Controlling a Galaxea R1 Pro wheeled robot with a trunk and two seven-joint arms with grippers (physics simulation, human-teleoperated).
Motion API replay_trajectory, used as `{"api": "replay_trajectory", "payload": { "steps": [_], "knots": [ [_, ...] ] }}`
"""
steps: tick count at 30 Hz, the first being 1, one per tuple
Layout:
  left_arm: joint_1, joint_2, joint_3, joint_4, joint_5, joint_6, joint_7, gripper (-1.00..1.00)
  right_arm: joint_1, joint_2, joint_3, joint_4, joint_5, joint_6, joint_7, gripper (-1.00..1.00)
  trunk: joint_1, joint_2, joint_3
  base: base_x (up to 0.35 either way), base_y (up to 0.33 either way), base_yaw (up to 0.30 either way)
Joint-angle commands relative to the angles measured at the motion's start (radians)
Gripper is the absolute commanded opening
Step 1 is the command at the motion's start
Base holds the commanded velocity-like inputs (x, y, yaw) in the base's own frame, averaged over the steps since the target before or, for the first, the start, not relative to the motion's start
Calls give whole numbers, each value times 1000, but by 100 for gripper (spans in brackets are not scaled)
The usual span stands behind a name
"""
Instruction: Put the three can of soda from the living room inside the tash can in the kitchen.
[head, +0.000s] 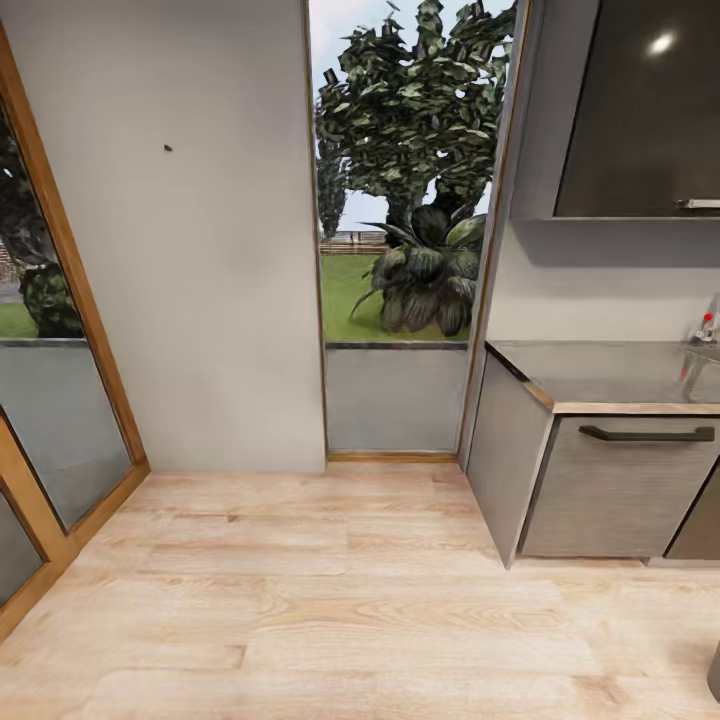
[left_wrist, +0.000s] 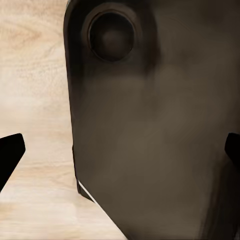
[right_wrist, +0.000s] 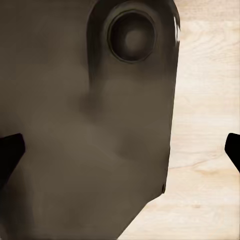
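Both tools spread, empty: left tool (left_wrist: 120, 150), right tool (right_wrist: 120, 150); kitchen cabinet (head: 610, 490) ahead.

Pale wood floor (head: 350, 600), grey cabinet (head: 620, 490).

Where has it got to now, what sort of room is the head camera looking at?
Likely the kitchen's edge: a grey cabinet with a dark bar handle, a grey countertop and a dark glossy upper cupboard, beside a window onto a garden.
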Motion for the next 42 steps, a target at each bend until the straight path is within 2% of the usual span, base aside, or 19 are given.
{"api": "replay_trajectory", "payload": {
  "steps": [1,5,17,27,28,33,34,36,38,40,42],
  "knots": [
    [0,0,0,0,0,0,0,100,0,0,0,0,0,0,0,100,0,0,0,0,0,0],
    [12,-22,-8,-23,0,-2,-1,100,-8,-6,-5,-5,12,1,4,100,0,0,0,0,0,0],
    [12,-22,-8,-25,0,-2,-1,100,-8,-6,-5,-5,12,1,4,100,0,0,0,0,0,0],
    [12,35,17,-81,14,51,-58,100,-65,-62,-2,-61,6,4,55,100,0,0,0,0,0,0],
    [12,87,20,-712,14,113,-834,100,-173,-83,-2,-349,5,4,388,100,0,0,0,0,0,0],
    [12,93,23,-748,14,116,-964,100,-177,-82,-1,-369,3,6,402,100,0,0,0,0,0,0],
    [12,100,23,-754,14,117,-1023,100,-177,-82,0,-373,2,7,407,100,0,0,0,0,0,0],
    [12,108,24,-758,14,117,-1079,100,-178,-82,0,-375,2,7,421,100,0,0,0,0,0,0],
    [12,123,25,-759,13,118,-1146,100,-178,-84,-1,-378,2,8,487,100,0,0,0,0,0,0],
    [12,129,32,-758,13,118,-1173,100,-178,-89,-2,-380,4,9,579,100,0,0,0,0,0,0],
    [12,131,39,-758,12,119,-1180,100,-178,-93,-3,-380,5,9,610,100,0,0,0,0,0,0]
  ]
}}
